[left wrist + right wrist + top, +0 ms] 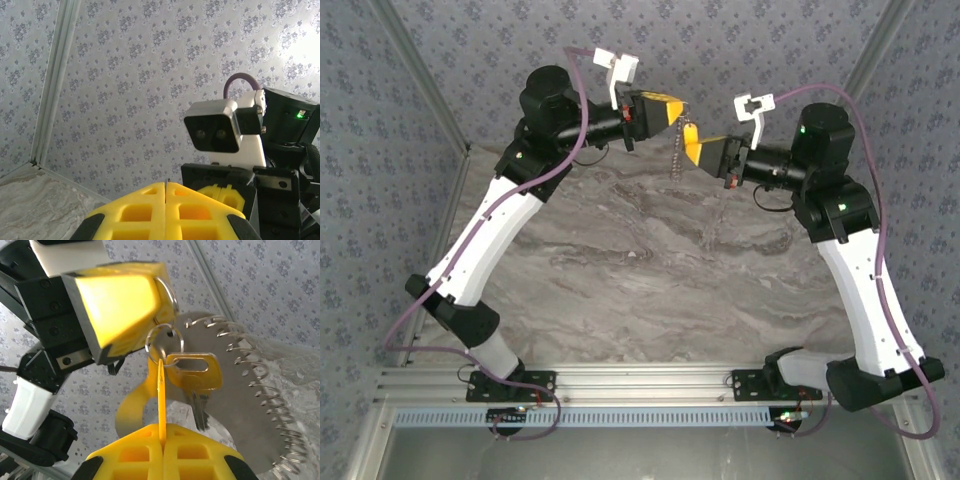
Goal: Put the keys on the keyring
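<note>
Both grippers meet high above the far side of the table. My left gripper (pixel 677 110) (pixel 166 184) is shut on the keyring (pixel 165 338), a thin silvery ring; a sliver of metal shows between its tips. Its yellow fingers (pixel 120 300) appear close up in the right wrist view. My right gripper (pixel 692 150) (pixel 162 427) is shut on a yellow key (pixel 161 390), seen edge-on, whose top reaches the ring. A second yellow-headed key (pixel 193 371) (pixel 692 130) hangs from the ring with its blade down. A large flat grey ring edged with small wire rings dangles below.
The grey marble table (pixel 640 270) lies well below both grippers. Patterned walls (pixel 740 50) with metal corner posts (pixel 415 75) close in the back and sides. The right arm's wrist camera (pixel 215 131) sits just in front of the left gripper.
</note>
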You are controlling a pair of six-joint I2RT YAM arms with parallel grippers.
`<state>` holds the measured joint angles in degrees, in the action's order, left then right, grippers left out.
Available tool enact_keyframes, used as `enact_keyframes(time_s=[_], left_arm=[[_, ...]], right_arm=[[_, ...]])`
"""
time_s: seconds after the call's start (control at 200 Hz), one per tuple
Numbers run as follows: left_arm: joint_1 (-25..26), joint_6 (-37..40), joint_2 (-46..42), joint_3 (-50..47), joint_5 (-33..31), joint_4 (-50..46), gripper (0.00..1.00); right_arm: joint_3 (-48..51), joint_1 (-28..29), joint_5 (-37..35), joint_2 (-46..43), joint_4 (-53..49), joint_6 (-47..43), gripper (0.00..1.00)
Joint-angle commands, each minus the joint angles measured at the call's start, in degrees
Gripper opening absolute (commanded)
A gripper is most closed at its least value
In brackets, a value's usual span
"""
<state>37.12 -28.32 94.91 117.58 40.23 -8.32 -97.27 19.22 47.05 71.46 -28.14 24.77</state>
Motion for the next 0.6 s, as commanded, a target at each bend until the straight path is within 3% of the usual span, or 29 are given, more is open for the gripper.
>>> enact_keyframes(time_s=[0.0, 0.595], left_arm=[[-0.68, 0.80, -2.28, 0.11, -1.84, 4.01, 0.00], [-0.93, 1.16, -2.27, -1.30, -0.37, 3.83, 0.00]], right_arm=[[-1.49, 0.98, -0.37, -0.01, -3.56, -2.96, 0.00], [-6.14, -5.78, 0.48, 1.58, -3.47, -2.13, 0.00]])
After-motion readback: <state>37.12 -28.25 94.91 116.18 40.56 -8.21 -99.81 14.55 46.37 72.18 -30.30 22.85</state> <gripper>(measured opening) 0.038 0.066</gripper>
